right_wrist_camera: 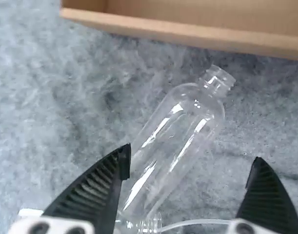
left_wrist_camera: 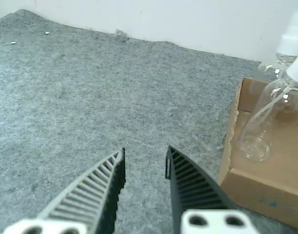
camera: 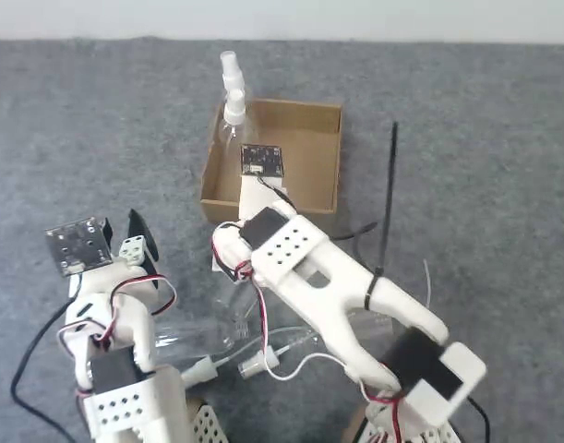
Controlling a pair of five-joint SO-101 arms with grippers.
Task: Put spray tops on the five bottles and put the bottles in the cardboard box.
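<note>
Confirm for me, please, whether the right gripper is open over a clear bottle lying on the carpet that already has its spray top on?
Not quite. The right gripper is open over the clear bottle lying on the carpet, but the bottle has no spray top on: the right wrist view shows its threaded neck bare.

Bright, soft, even light. White glints streak the clear bottle lying between the right claw's spread fingers; beyond it, dim shadow edges the cardboard box.
</note>
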